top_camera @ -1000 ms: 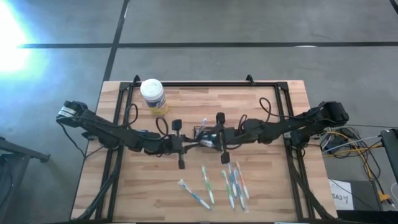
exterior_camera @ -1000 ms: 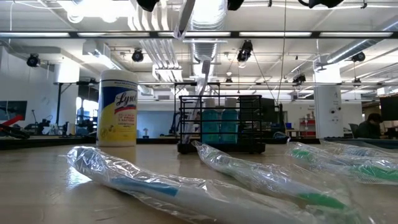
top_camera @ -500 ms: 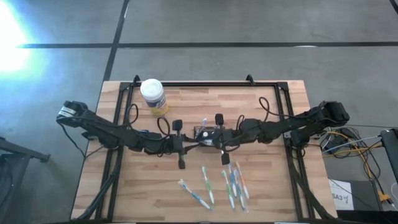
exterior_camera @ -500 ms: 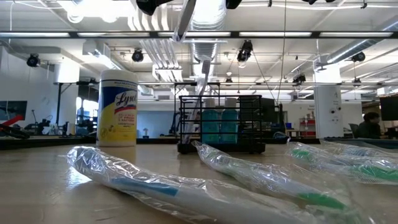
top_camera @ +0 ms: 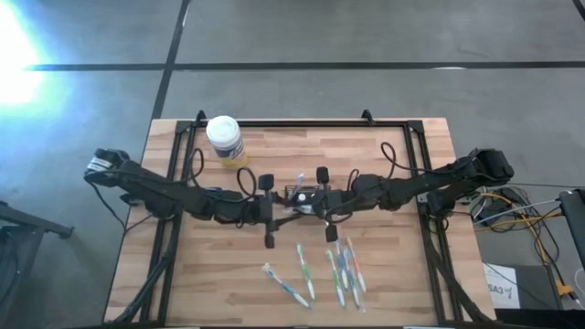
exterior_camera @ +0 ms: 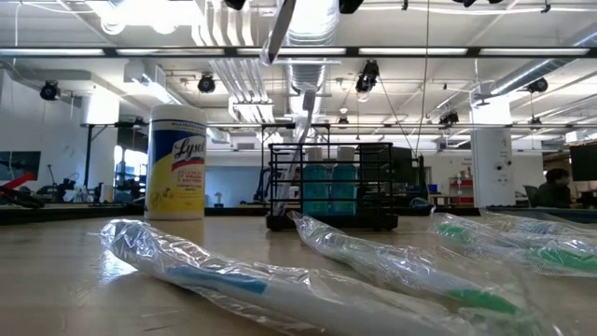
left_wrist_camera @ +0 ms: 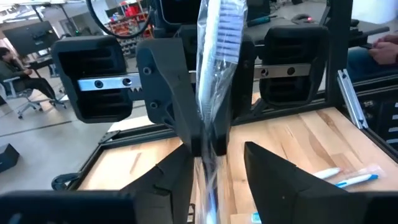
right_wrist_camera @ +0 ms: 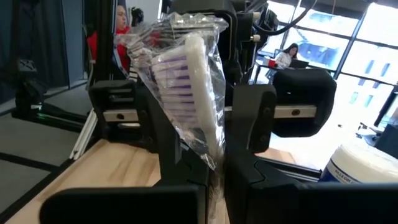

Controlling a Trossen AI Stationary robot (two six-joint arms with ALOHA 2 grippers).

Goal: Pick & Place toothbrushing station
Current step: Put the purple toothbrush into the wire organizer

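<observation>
The light wooden counter carries everything. Two dark arms meet over its middle. The right gripper is closed tight on a toothbrush with purple and white bristles in a clear plastic bag — it stands upright. The left gripper faces it with its fingers parted around the same wrapped brush. The small black wire toothbrushing station sits at the counter's middle, under the grippers. A yellow wipes jar with a white lid stands near the far left corner. More wrapped toothbrushes lie toward the near edge — right of the middle.
</observation>
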